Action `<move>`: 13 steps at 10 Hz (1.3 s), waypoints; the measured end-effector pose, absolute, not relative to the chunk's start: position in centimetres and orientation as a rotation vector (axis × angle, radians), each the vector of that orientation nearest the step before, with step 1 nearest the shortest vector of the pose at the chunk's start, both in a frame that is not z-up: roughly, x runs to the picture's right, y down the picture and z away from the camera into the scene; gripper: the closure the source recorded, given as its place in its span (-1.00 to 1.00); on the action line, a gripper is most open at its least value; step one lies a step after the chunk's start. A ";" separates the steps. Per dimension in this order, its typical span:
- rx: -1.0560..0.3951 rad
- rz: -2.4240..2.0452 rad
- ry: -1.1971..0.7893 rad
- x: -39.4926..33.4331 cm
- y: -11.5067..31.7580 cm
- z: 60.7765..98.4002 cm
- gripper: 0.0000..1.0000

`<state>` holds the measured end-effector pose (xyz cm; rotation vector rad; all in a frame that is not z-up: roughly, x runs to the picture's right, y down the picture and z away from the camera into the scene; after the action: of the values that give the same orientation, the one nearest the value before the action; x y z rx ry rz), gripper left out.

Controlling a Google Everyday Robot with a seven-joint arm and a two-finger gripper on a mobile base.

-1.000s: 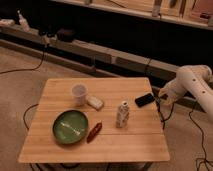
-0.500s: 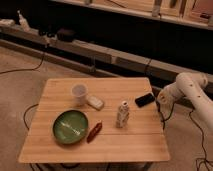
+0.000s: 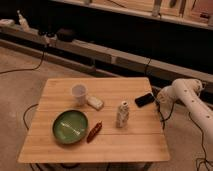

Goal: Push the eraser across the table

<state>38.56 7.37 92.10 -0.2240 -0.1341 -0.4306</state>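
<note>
Since the eraser lies at the right edge of the bench with my jaws just beside its outer end, I judge this as the approach-to-contact step, with the push not yet under way. The jaws sit at the bench's right edge, on the tip of my white arm, which reaches in from the right. Apart or together: cannot tell. Touching the eraser or just off it: cannot tell either. The eraser is flat and black and lies slantwise on the planks.

Next move, my guess: settle low against the eraser's right end and sweep left across the bench, keeping contact square so the block slides and doesn't spin off. Risk: the white bottle stands upright near the eraser, to its front-left, and a push angled that way could knock it. A line along the far side looks freer. Further left are a cup, a pale block just beside it, a green bowl, and a red object close by the bowl's right rim.

Surface: pale wood planks, smooth-looking, so the eraser should slide easily. Room: dim, with a long ledge behind the bench and cables trailing over the floor.
</note>
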 end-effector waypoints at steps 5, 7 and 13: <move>-0.175 -0.524 -0.106 38.4 6.7 93.5 1.00; -0.169 -0.546 -0.074 39.1 6.2 94.0 1.00; -0.110 -0.454 0.002 40.1 4.1 95.6 1.00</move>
<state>40.10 4.07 95.56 -0.1097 0.0016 -0.4543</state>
